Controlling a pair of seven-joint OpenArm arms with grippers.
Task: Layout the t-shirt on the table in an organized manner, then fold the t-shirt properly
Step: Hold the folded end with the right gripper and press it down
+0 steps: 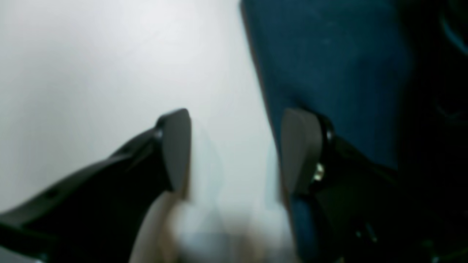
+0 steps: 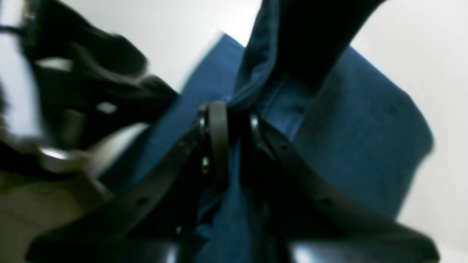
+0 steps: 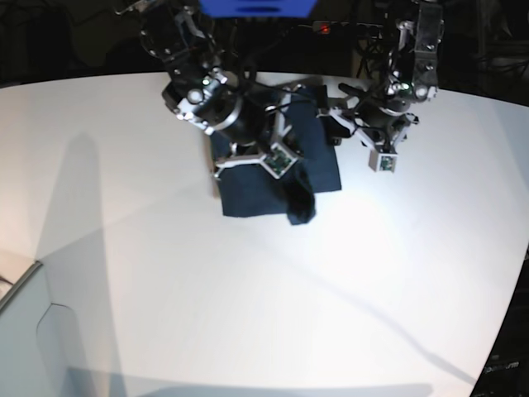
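The dark navy t-shirt (image 3: 256, 186) lies bunched in a rough rectangle at the far middle of the white table (image 3: 165, 273). My right gripper (image 2: 234, 120) is shut on a fold of the shirt (image 2: 365, 146), and cloth rises from its jaws. In the base view this gripper (image 3: 293, 184) holds a lifted flap over the shirt's right side. My left gripper (image 1: 237, 146) is open with bare table (image 1: 109, 73) between its fingers. Its right finger (image 1: 299, 146) is over the shirt's (image 1: 329, 65) edge. In the base view it (image 3: 329, 124) sits at the shirt's far right corner.
The left arm (image 2: 91, 91) shows blurred at the upper left of the right wrist view, close to the held fold. A blue object (image 3: 256, 7) and dark cables sit behind the table. A pale box edge (image 3: 25, 331) is at the lower left.
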